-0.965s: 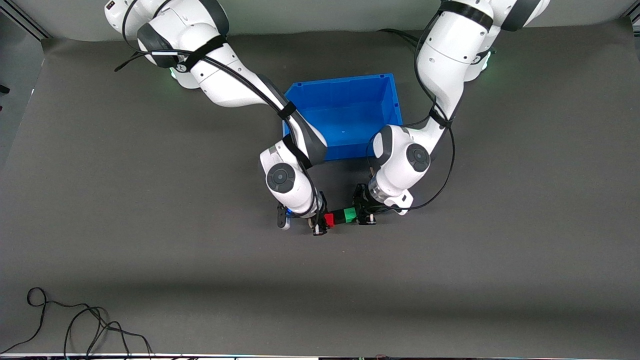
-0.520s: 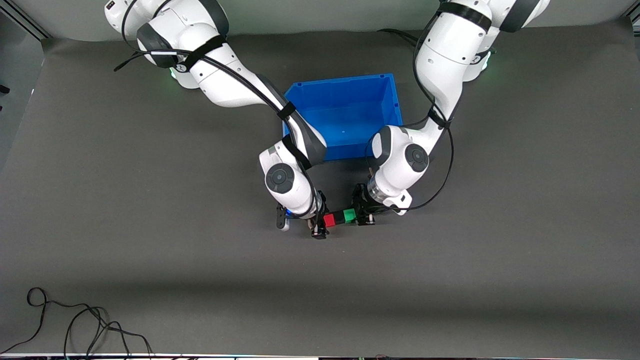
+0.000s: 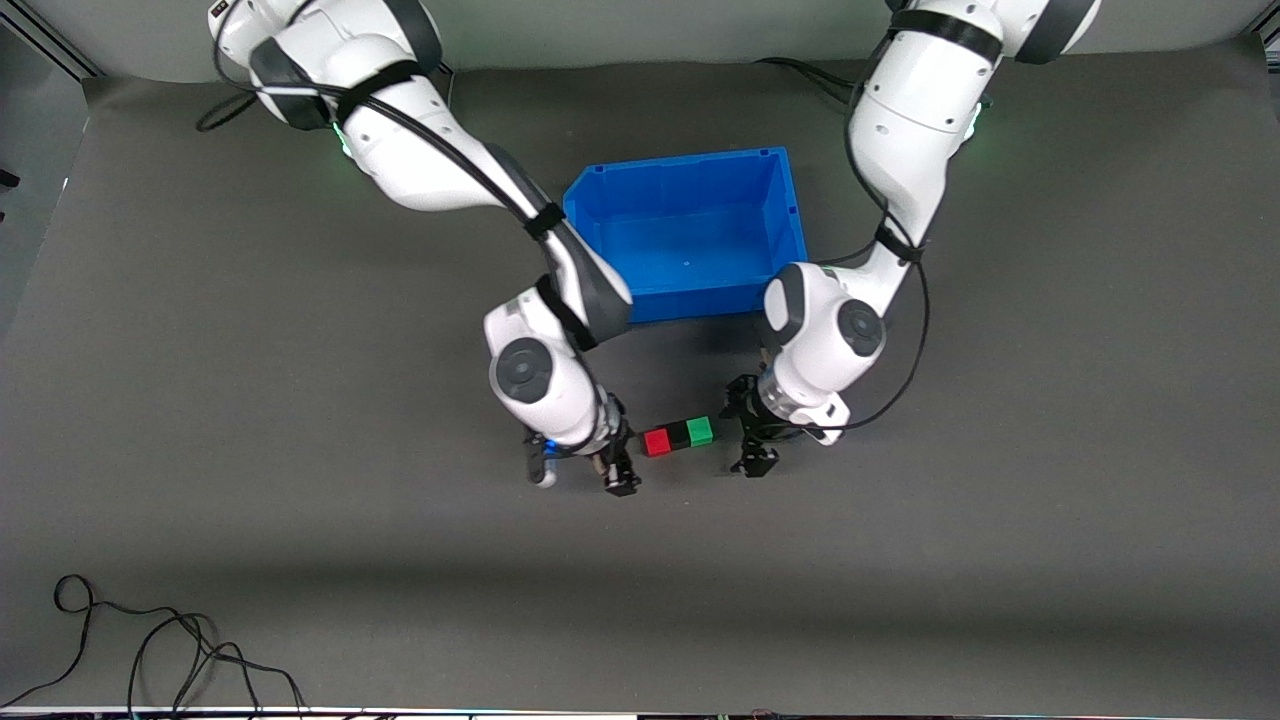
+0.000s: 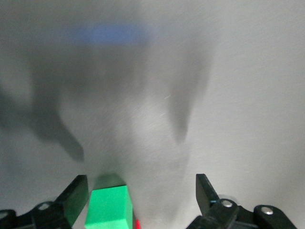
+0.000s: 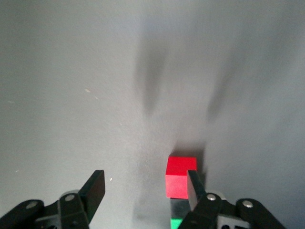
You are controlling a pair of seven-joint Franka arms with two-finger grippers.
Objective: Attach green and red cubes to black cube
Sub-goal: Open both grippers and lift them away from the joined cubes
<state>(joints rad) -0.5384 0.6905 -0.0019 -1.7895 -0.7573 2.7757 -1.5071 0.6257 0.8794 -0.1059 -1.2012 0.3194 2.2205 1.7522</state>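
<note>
Both end effectors withdrawn from the cube row since earlier, left end effector (image 3: 755, 448) and right end effector (image 3: 612, 468) with fingers apart, red cube (image 3: 656, 441), black cube (image 3: 678, 436), green cube (image 3: 700, 431) joined on desk (image 3: 300, 500)

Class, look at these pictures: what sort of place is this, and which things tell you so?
Probably a robotics lab bench: a dark mat-covered table, a blue bin, a loose cable.

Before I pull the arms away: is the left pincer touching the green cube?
Apart. The front view shows bare mat between the left pincer and the green cube, its fingers open.
</note>
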